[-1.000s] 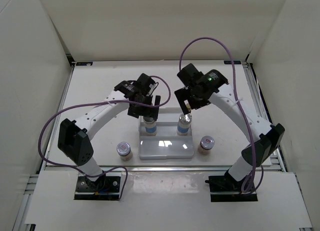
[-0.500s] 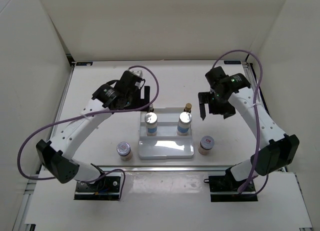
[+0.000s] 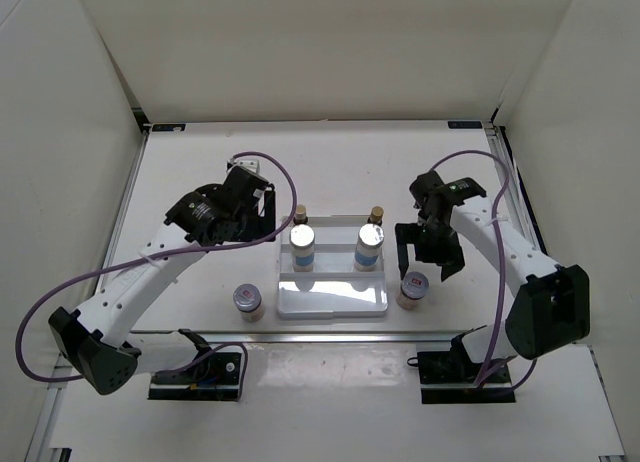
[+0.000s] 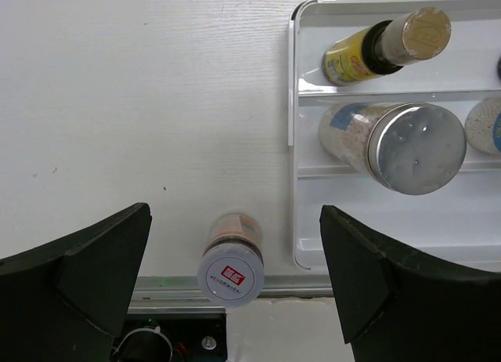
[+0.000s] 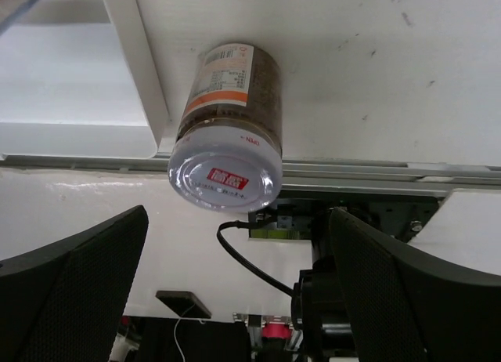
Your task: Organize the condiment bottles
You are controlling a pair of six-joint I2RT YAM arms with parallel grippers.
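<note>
Condiment bottles [image 3: 303,238]: four on the white rack [image 3: 330,298], two red-labelled outside

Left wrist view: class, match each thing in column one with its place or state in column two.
Column one:
1 amber bottle
2 blue-labelled bottle
3 red-labelled bottle
4 left gripper

Column two:
a on the table, outside the white rack
b open, holding nothing
c rack's middle tier
d rack's far tier

Pairs: 1-d, 2-c, 3-a, 4-b.
</note>
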